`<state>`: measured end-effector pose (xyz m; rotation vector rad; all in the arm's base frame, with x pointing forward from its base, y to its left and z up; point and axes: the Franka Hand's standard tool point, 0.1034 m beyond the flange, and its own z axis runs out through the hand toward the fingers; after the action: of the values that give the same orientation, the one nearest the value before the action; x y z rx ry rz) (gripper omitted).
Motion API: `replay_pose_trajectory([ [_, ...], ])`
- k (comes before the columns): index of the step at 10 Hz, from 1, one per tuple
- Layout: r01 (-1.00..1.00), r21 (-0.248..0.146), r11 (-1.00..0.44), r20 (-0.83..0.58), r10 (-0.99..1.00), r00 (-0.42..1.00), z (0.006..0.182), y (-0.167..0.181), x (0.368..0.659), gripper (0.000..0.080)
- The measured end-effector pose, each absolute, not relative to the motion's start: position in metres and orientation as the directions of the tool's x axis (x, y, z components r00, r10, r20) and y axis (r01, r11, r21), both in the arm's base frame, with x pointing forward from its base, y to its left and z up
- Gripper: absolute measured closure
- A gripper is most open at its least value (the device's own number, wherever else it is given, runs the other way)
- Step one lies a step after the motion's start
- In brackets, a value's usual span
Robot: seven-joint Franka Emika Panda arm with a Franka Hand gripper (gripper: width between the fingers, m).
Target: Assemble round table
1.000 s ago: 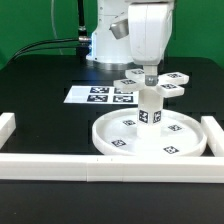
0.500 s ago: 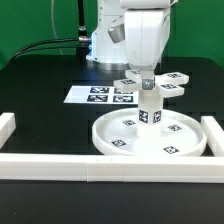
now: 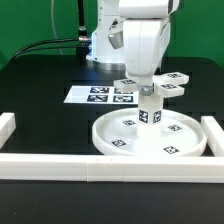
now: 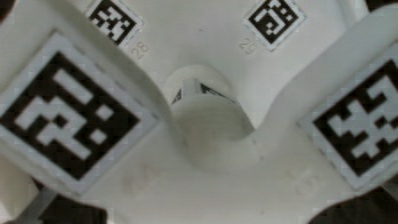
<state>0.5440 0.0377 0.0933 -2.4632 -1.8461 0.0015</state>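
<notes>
The post (image 3: 150, 112) stood upright in the middle of the round disc (image 3: 190, 141), long axis vertical. The cross-shaped piece (image 3: 155, 83) lay level on top of it (seated or not, I couldn't tell), under the gripper (image 3: 146, 77), whose finger spread was hidden.

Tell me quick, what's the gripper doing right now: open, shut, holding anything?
Gripper: open, holding nothing; the cross-shaped piece lies on top of the post standing on the round disc.
</notes>
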Motion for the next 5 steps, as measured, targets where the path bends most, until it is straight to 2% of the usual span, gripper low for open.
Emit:
replay_pose_trajectory([
  [1, 0.958, -0.052, -0.280, 0.037, 0.959, 0.282, 0.0931, 0.0371, 0.5439, 0.0151],
  [2, 0.958, -0.051, -0.280, 0.037, 0.959, 0.283, 0.0933, 0.0372, 0.5441, 0.0272],
  [3, 0.958, -0.051, -0.281, 0.037, 0.958, 0.283, 0.0935, 0.0367, 0.5442, 0.0348],
  [5, 0.956, -0.051, -0.288, 0.037, 0.956, 0.290, 0.0935, 0.0364, 0.5443, 0.0348],
])
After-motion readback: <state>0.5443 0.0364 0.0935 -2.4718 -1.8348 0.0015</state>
